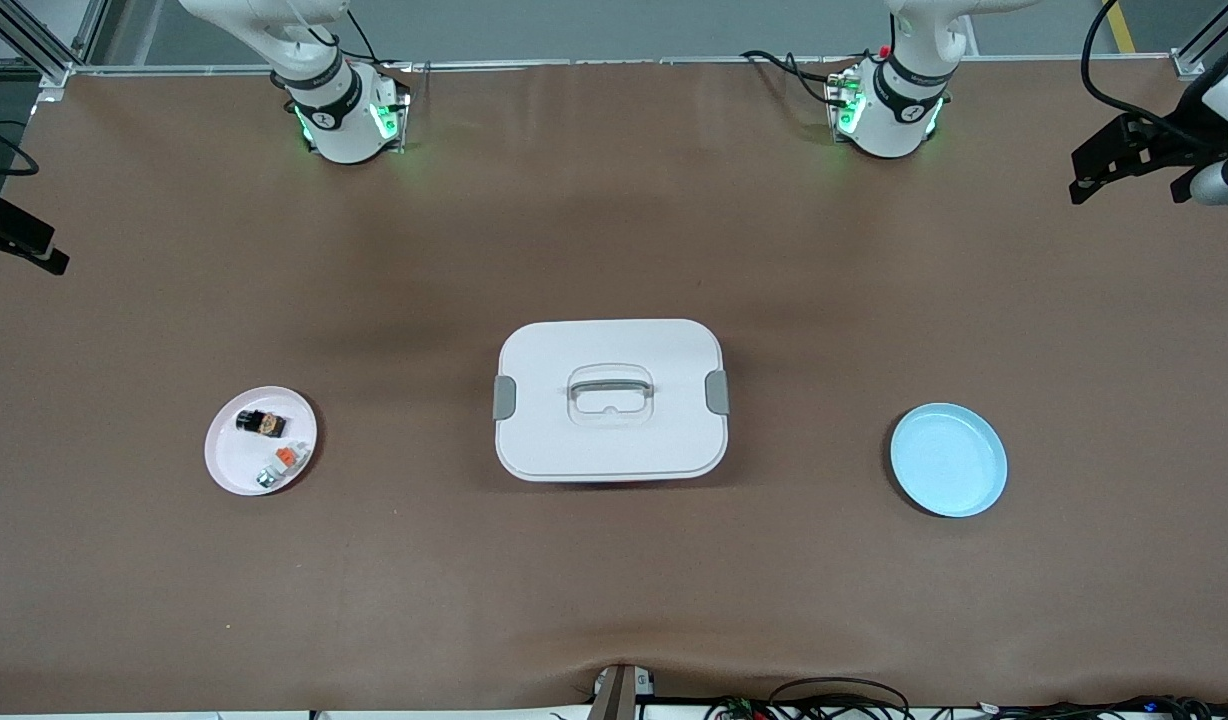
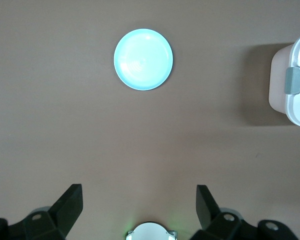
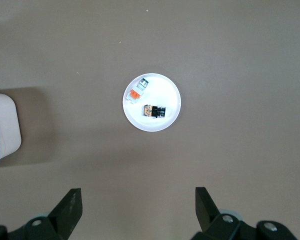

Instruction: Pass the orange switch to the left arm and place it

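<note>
While both arms wait raised, the right gripper [image 3: 135,210] hangs spread and empty over the table's right-arm end, where the tiny black-and-orange-brown switch [image 1: 260,423] lies on a round white plate [image 1: 230,467]. The white lidded plastic box [image 1: 610,400] sits mid-table. The left gripper [image 2: 139,207], likewise spread, hangs above the round pale-blue plate [image 1: 949,460].

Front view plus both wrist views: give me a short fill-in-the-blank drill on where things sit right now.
1. The tiny black-bodied orange switch lies on the small round ____ plate, toward the right arm's end of the table.
2. The large white lidded plastic box sits between that plate and the round light ____ plate.
3. On the white plate, the translucent white-grey switch with an orange top is ____ to the front camera than the orange switch.
4. The left gripper and right gripper are both ____.

Missing words: white; blue; nearer; open
</note>
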`<state>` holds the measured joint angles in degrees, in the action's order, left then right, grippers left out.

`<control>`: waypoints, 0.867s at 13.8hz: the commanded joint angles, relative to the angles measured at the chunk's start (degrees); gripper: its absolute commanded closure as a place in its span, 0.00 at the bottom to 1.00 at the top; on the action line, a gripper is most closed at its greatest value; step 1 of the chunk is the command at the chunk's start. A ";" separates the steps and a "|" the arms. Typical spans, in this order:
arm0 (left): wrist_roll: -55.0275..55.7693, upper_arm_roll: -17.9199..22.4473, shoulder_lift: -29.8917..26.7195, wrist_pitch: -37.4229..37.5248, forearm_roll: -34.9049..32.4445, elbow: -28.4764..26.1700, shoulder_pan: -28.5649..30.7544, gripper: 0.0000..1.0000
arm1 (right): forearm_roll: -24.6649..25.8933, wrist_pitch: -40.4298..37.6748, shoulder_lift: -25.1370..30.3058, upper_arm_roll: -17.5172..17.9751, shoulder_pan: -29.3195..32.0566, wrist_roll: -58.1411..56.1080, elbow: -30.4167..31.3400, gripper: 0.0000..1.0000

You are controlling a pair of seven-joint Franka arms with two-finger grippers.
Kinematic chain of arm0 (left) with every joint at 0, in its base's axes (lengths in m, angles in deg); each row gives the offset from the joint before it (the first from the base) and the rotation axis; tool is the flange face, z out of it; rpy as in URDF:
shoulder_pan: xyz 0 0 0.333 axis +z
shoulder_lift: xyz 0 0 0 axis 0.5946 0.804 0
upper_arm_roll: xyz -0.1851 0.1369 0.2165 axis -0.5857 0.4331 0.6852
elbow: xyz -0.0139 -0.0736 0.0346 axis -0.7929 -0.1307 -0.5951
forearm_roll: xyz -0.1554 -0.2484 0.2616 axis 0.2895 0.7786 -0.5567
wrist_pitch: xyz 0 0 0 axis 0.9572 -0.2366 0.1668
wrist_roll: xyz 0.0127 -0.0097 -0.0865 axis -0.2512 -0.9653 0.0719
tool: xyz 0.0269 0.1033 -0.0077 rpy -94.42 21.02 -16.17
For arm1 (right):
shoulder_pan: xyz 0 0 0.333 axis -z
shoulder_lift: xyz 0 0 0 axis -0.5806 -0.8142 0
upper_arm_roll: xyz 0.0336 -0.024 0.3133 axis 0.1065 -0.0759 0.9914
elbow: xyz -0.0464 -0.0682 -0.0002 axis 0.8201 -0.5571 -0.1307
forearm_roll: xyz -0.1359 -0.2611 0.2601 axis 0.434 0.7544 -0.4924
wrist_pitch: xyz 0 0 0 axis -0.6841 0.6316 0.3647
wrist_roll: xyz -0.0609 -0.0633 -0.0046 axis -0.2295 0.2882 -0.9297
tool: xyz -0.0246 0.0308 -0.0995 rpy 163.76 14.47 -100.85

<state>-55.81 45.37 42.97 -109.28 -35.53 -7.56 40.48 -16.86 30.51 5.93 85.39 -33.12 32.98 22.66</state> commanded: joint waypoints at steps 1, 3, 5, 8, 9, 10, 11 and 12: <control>0.55 0.02 0.45 1.13 0.21 1.20 0.04 0.00 | -0.06 -0.21 0.97 1.03 0.79 -0.36 0.09 0.00; 0.55 0.02 0.45 1.13 0.21 1.28 0.04 0.00 | -0.06 -0.21 0.97 0.68 1.05 -0.36 0.09 0.00; 0.47 0.02 1.58 1.13 0.12 2.68 0.13 0.00 | -0.06 -0.12 0.97 0.85 0.88 -0.45 0.09 0.00; 0.64 0.10 2.47 1.13 0.30 3.48 0.22 0.00 | 0.02 -0.03 0.97 0.85 0.88 -0.45 0.09 0.00; 0.90 0.02 2.56 1.04 0.38 3.48 0.04 0.00 | 0.11 -0.03 0.88 0.77 0.96 -0.45 0.00 0.00; 1.51 0.02 2.56 0.78 0.47 3.48 -0.04 0.00 | 0.02 -0.21 0.88 0.68 1.05 -0.19 0.08 0.00; 3.00 -0.07 2.56 0.69 0.56 3.39 -0.05 0.00 | 0.02 -0.64 0.97 0.68 0.97 0.42 0.09 0.00; 3.97 -0.16 2.56 0.60 0.56 3.39 -0.13 0.00 | 1.07 -0.39 0.88 1.11 0.44 0.69 0.00 0.00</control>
<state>-54.07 45.41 44.96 -109.29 -35.53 -5.80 40.48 -16.82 30.51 5.95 85.49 -33.09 33.01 22.66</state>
